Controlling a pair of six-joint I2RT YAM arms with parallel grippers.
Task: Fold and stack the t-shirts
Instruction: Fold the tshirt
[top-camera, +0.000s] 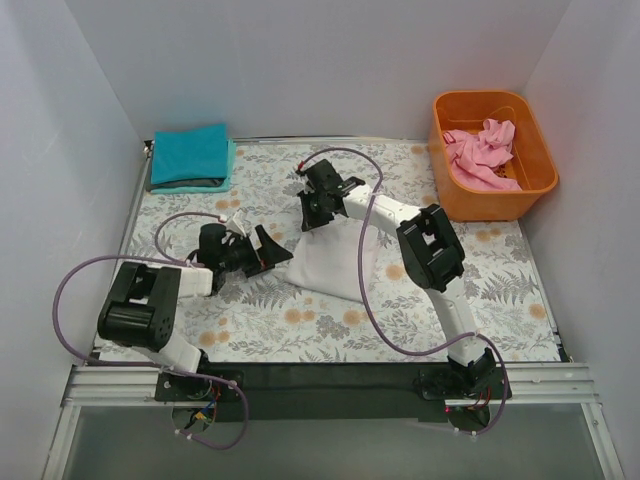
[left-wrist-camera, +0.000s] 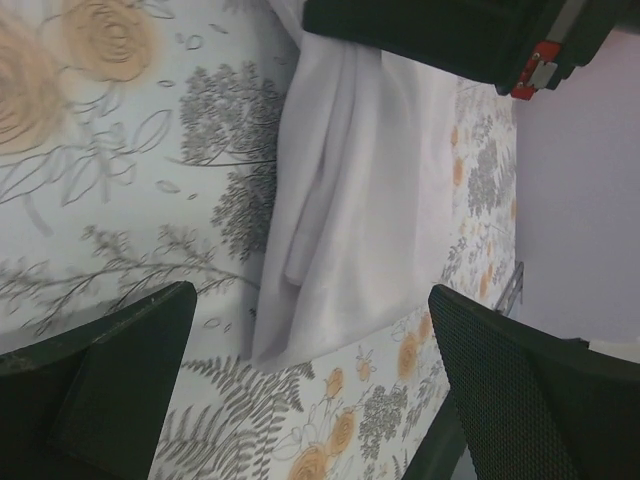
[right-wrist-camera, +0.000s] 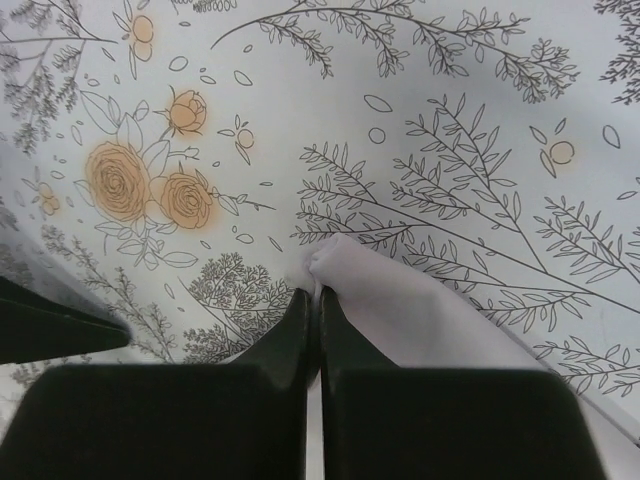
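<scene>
folded t-shirt (top-camera: 190, 155) — far-left corner of table (top-camera: 300, 335) | crumpled t-shirt (top-camera: 485, 150) in tub (top-camera: 543, 160), far right | third t-shirt (top-camera: 330, 262) mid-table — left gripper (top-camera: 272, 250) at its left edge, right gripper (top-camera: 306, 221) on its far corner

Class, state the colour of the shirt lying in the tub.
Pink. The shirt in the tub shows best in the top view.

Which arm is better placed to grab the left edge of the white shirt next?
Left. The left gripper sits open right beside the left edge of the white shirt, while the right gripper is shut on its far corner.
</scene>
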